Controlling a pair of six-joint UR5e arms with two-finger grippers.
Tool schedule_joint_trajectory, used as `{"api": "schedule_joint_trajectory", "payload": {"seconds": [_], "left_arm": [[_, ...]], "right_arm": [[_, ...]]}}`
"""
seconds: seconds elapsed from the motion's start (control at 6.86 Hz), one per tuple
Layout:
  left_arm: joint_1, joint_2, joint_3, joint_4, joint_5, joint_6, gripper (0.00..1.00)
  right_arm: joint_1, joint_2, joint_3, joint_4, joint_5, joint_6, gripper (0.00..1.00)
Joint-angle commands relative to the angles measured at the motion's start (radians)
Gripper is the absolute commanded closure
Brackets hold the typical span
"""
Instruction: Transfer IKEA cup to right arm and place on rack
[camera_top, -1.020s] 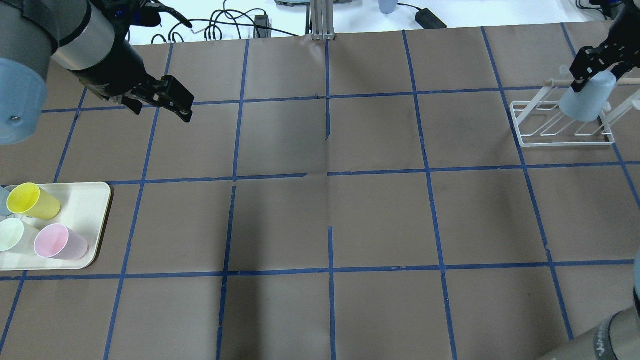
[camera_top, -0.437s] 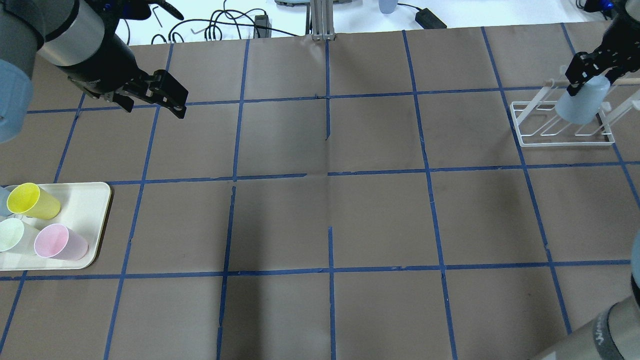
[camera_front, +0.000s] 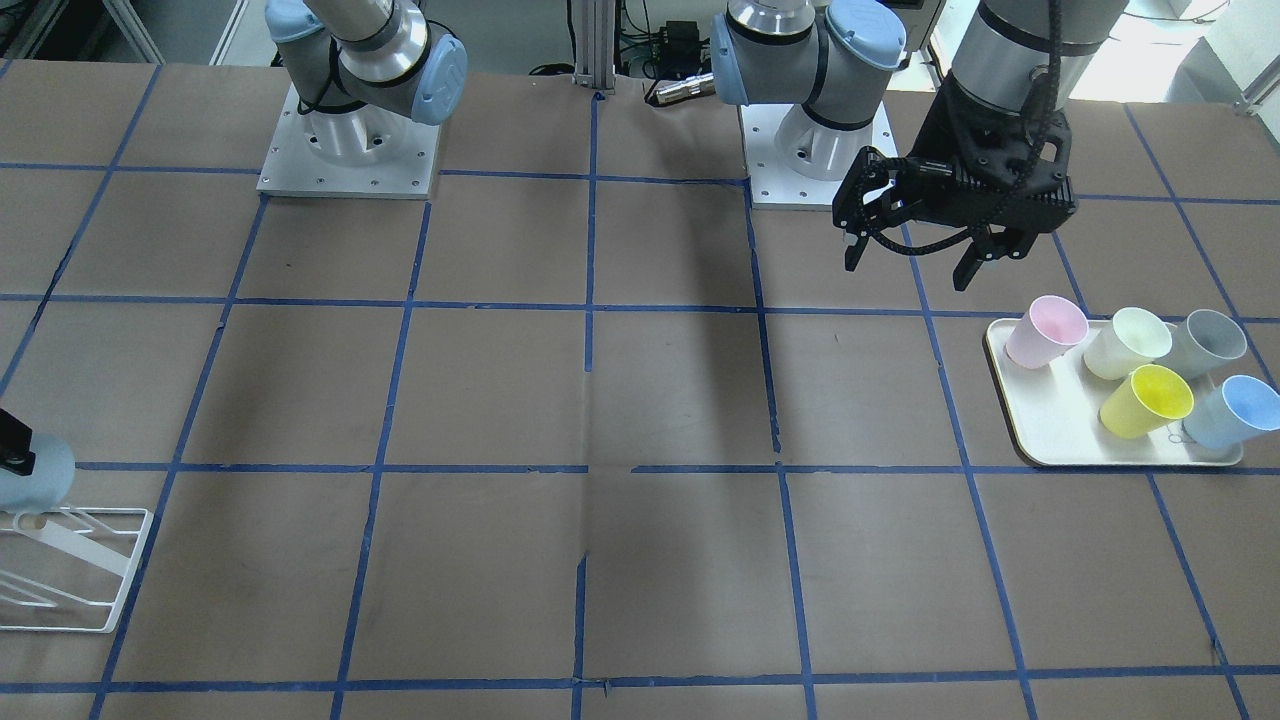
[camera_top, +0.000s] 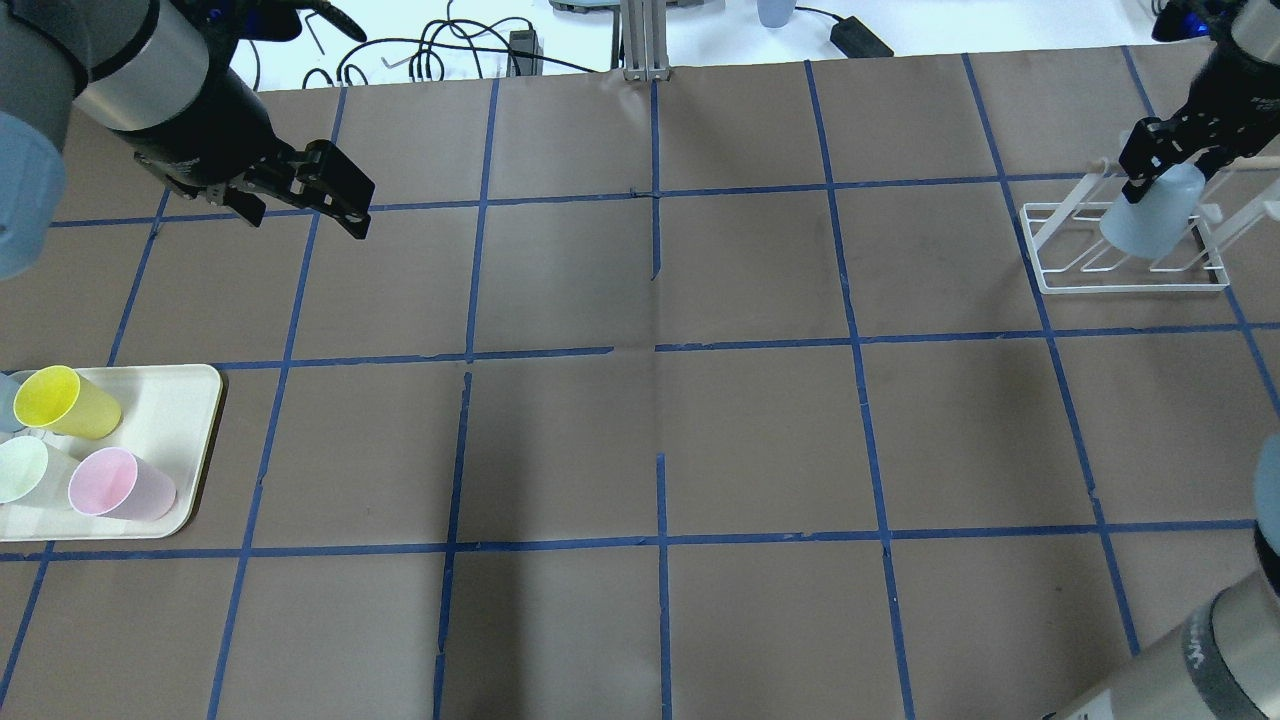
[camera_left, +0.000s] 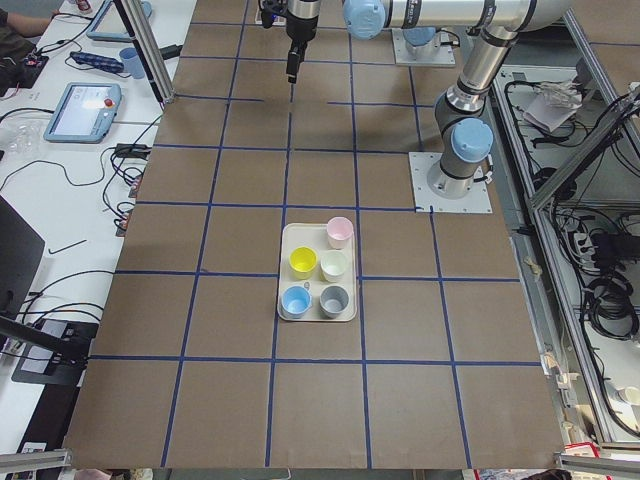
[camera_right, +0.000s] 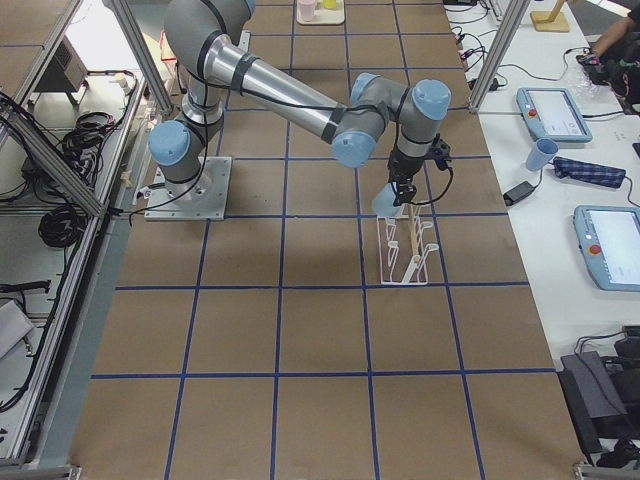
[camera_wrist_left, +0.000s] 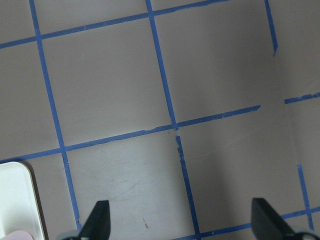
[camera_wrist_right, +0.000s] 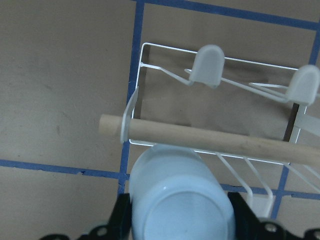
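The pale blue IKEA cup (camera_top: 1148, 218) is held by my right gripper (camera_top: 1160, 178), which is shut on it, over the white wire rack (camera_top: 1130, 281) at the far right. In the right wrist view the cup's (camera_wrist_right: 180, 200) base faces the camera, just in front of the rack's wooden peg (camera_wrist_right: 220, 137). The cup also shows at the front-facing view's left edge (camera_front: 35, 475), above the rack (camera_front: 110, 590). My left gripper (camera_top: 305, 222) is open and empty, above the table at the far left (camera_front: 908, 270).
A cream tray (camera_front: 1050, 430) at the left holds a pink cup (camera_front: 1045, 332), a yellow cup (camera_front: 1145, 400), a pale green cup (camera_front: 1127, 342), a grey cup (camera_front: 1205, 342) and a second blue cup (camera_front: 1235, 412). Cables lie beyond the table's far edge (camera_top: 450, 45).
My right gripper has carried the blue cup a little left and lower over the rack. My left gripper drew slightly back to the left, still open.
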Motion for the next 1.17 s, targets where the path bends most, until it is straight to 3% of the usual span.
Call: {"api": "schedule_joint_trajectory", "payload": {"seconds": [0.0, 0.15, 0.44, 1.02], "left_arm": [[0.003, 0.006, 0.000, 0.002, 0.001, 0.000, 0.00], [0.007, 0.001, 0.003, 0.000, 0.001, 0.000, 0.00], [0.009, -0.020, 0.044, -0.033, 0.025, 0.000, 0.00], [0.009, -0.017, 0.051, -0.049, 0.027, 0.000, 0.00]], "right_arm": [[0.000, -0.001, -0.002, 0.008, -0.006, -0.001, 0.00], [-0.001, -0.009, -0.008, 0.011, -0.006, -0.001, 0.00], [0.000, -0.088, -0.023, 0.138, -0.008, 0.009, 0.00], [0.002, -0.343, -0.001, 0.489, -0.003, 0.078, 0.00]]}}
